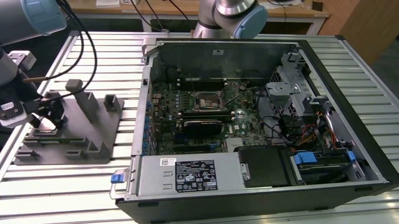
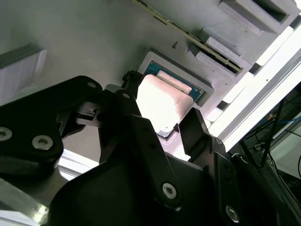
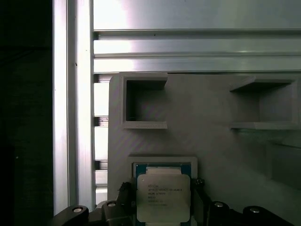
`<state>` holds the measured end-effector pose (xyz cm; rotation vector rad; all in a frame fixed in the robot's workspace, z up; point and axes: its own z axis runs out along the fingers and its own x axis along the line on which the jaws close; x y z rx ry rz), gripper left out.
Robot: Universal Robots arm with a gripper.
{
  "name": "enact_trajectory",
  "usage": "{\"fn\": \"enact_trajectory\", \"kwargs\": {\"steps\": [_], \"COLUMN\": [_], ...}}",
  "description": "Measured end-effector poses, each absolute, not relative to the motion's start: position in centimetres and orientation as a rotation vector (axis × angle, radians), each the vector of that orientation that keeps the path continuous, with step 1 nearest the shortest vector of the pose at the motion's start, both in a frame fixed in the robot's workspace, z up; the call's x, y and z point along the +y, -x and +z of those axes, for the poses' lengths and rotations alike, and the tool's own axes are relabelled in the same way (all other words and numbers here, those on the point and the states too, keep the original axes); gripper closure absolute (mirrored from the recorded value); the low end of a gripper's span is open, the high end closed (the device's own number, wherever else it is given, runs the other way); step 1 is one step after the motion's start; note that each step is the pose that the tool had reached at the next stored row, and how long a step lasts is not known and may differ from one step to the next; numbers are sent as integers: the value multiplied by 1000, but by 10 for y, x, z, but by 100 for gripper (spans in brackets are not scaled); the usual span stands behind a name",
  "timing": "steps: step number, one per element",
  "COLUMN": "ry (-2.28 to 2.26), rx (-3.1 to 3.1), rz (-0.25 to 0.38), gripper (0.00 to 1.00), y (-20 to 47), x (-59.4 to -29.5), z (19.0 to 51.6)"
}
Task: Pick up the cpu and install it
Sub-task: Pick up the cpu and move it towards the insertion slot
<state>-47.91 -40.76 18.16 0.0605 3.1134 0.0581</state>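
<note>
**Gripper point(image 2: 163, 113) at the grey fixture point(image 3: 207, 108), jaws closed to the width of the cpu point(image 3: 163, 197).**
Both wrist views show the cpu between the jaws, taken by two opposite edges and still sitting in its recess. The fixture lies at the exterior view's left on the slatted surface point(image 1: 62, 186), well apart from the open case point(image 1: 249, 207). The cpu is judged light, stiff and thin, with a smooth metal top and a fragile underside. Hold it by the edges only, level, with modest force.
</note>
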Motion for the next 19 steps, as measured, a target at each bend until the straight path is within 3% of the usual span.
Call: {"fn": "enact_trajectory", "kwargs": {"steps": [2, 3, 19], "ry": [-61, -60, -61], "rx": [3114, 3113, 3113], "rz": [58, 58, 58], "gripper": [40, 46, 46], "y": [479, 479, 479], "x": [-408, -408, -408], "z": [182, 182, 193]}}
